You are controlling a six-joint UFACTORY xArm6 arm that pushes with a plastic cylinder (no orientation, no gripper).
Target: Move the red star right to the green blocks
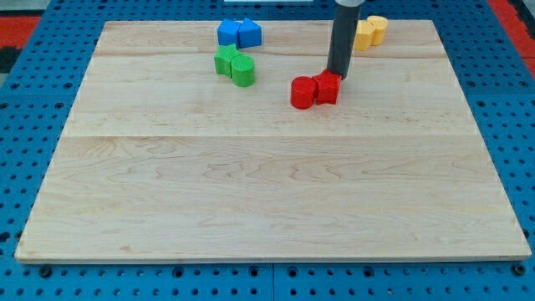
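Observation:
A red star (328,87) sits in the upper middle of the wooden board, touching a red round block (303,93) on its left. My tip (337,76) rests at the star's upper right edge, touching it. Two green blocks (235,65) sit together to the view's left of the red pair: a green star-like one at the left and a green round one (243,70) at the right. A wide gap separates the red blocks from the green ones.
Two blue blocks (238,33) sit near the top edge above the green ones. Two yellow blocks (370,32) sit at the top, right of the rod. The wooden board (267,184) lies on a blue perforated table.

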